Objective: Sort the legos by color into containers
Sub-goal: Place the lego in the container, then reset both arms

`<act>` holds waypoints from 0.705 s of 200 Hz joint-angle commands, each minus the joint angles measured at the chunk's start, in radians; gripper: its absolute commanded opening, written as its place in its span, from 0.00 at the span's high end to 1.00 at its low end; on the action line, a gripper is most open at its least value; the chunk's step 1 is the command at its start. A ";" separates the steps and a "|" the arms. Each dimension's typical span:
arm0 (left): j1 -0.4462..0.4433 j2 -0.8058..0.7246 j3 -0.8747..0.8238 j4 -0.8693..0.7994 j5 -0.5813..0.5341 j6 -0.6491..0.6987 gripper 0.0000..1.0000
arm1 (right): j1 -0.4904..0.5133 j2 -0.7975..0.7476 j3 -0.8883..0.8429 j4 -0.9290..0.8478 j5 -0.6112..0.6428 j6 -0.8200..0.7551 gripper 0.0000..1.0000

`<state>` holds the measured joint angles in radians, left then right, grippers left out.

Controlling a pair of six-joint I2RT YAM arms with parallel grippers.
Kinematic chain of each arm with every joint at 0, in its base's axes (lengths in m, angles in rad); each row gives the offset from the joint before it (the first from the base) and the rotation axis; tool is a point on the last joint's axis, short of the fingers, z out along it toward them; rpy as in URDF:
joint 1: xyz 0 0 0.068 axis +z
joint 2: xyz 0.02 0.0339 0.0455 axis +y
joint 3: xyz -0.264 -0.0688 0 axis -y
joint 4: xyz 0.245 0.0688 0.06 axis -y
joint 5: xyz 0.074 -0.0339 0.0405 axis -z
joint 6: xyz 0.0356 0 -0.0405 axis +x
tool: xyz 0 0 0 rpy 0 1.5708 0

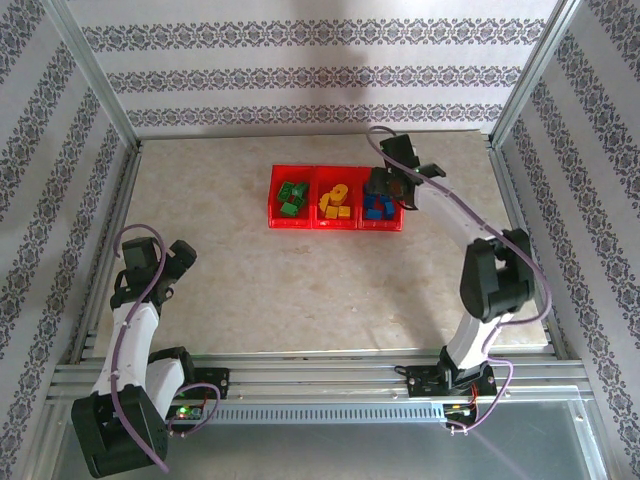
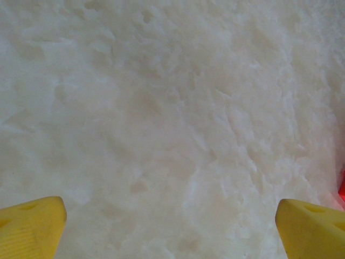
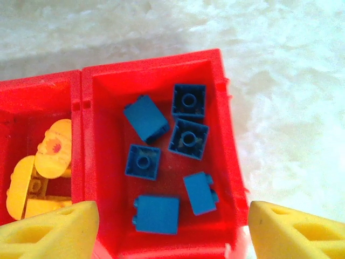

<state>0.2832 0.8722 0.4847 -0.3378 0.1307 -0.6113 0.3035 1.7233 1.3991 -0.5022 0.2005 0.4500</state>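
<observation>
In the top external view, the red tray (image 1: 335,227) was seen lying in the upper middle of the frame on the pale table (image 1: 300,290), its three compartments set side by side. Green bricks (image 1: 291,197) were gathered in the left compartment, yellow bricks (image 1: 336,203) in the middle one and blue bricks (image 1: 377,208) in the right one. No loose brick was seen on the table around the tray. The right gripper (image 1: 385,186) was held above the right end of the tray, over the blue compartment. In the right wrist view, its yellow fingers (image 3: 48,232) were set wide apart at the two lower corners of the frame, with nothing held between them. Six blue bricks (image 3: 156,214) were counted in the compartment below, some lying studs down and some tipped on a side, and rounded yellow pieces (image 3: 38,172) were seen in the neighbouring compartment at the left edge. The left gripper (image 1: 181,258) was kept at the left of the top external frame, well apart from the tray. In the left wrist view its fingers (image 2: 29,226) were likewise spread to the lower corners, nothing was gripped, and bare table (image 2: 172,108) was seen beneath.
</observation>
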 commanded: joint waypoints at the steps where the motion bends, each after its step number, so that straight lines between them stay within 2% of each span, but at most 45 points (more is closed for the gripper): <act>1: 0.010 -0.020 0.022 0.046 -0.011 0.031 0.00 | 0.000 -0.090 -0.089 0.045 0.057 0.007 0.24; 17: 0.010 -0.025 0.021 0.056 -0.012 0.037 0.00 | 0.000 -0.162 -0.157 0.066 0.079 0.000 0.20; 48: 0.010 -0.042 0.020 0.077 -0.006 0.054 0.00 | -0.002 -0.299 -0.279 0.096 0.130 -0.022 0.02; 99: 0.010 -0.092 0.004 0.149 -0.004 0.084 0.00 | -0.018 -0.556 -0.498 0.170 0.255 -0.044 0.01; 141: 0.008 -0.103 -0.060 0.335 0.005 0.116 0.00 | -0.053 -0.733 -0.650 0.249 0.357 -0.071 0.02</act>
<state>0.2832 0.7753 0.4683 -0.1627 0.1284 -0.5442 0.2710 1.0611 0.8207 -0.3309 0.4568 0.4110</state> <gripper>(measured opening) 0.995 0.983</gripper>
